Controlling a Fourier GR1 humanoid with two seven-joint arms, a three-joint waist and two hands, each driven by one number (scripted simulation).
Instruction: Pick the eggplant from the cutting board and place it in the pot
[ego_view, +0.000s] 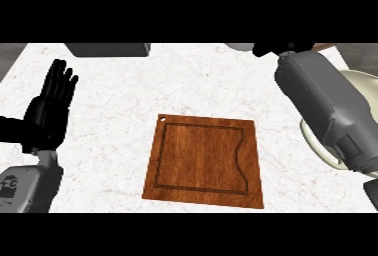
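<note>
The wooden cutting board (204, 160) lies in the middle of the white counter with nothing on it. No eggplant shows anywhere. My right forearm (325, 100) stretches to the far right corner, and the right hand (279, 48) is cut off by the view's top edge. Under that forearm sits a cream round vessel (365, 81), mostly hidden, with part of its rim (316, 144) showing lower down. The left hand (52, 107) stands open at the left edge, fingers up and holding nothing.
A dark grey block (108, 49) sits at the counter's far edge, left of centre. A pale grey rounded thing (238, 46) and a brown strip (323, 46) flank the right hand. Bare marble (184, 80) surrounds the board.
</note>
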